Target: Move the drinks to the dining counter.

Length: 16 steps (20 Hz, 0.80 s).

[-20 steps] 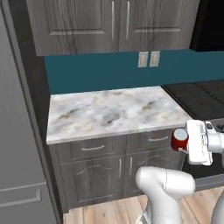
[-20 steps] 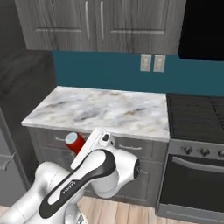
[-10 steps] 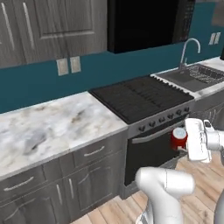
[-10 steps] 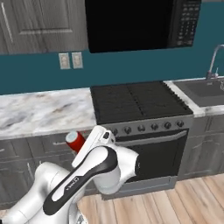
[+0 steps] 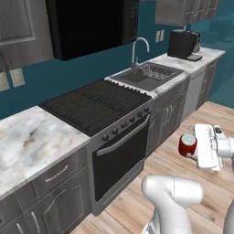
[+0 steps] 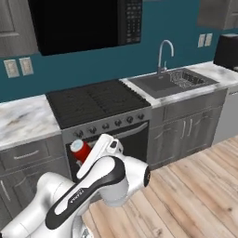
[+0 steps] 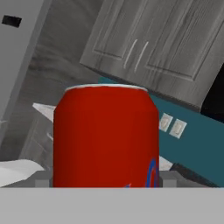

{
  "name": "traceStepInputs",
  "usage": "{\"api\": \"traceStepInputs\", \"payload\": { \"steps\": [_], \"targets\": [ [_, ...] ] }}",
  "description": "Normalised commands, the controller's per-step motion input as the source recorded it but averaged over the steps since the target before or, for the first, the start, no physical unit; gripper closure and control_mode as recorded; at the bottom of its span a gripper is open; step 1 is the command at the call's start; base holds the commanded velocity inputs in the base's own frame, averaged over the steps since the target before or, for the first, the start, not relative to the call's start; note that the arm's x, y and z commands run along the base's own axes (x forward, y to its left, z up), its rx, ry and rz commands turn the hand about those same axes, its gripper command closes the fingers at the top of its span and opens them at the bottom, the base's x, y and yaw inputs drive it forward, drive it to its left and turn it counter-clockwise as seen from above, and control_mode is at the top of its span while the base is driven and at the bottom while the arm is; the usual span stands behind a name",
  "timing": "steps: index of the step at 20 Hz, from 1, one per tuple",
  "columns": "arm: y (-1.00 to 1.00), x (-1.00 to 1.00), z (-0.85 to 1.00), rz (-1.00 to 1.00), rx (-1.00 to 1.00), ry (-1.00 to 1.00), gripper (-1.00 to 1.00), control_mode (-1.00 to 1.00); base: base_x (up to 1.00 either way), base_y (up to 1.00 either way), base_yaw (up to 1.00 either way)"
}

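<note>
Red soda can (image 5: 187, 145) clamped in gripper (image 5: 197, 147), jaws wide on its sides; can at 9 o'clock of hand, axis upright. Dining counter unsighted; stove (image 6: 93, 100) ahead.

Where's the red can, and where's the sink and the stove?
red soda can (image 7: 105, 138), hand view: middle of its red side.
sink (image 6: 173, 82), right base view: the dark basin under the tap.
stove (image 5: 93, 104), left base view: the black cooktop grates.
</note>
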Motion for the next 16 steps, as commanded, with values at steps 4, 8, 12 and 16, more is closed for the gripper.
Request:
{"api": "traceStepInputs", "payload": {
  "steps": [4,8,12,16],
  "targets": [
    [0.00,0.00,0.00,0.00,0.00,0.00,1.00,1.00,-0.77,-0.03,-0.27],
    [0.00,0.00,0.00,0.00,0.00,0.00,1.00,1.00,-0.84,0.00,-0.31],
    [0.00,0.00,0.00,0.00,0.00,0.00,1.00,1.00,-0.80,0.00,-0.53],
    [0.00,0.00,0.00,0.00,0.00,0.00,1.00,1.00,-0.51,0.03,-0.65]
  ]
}}
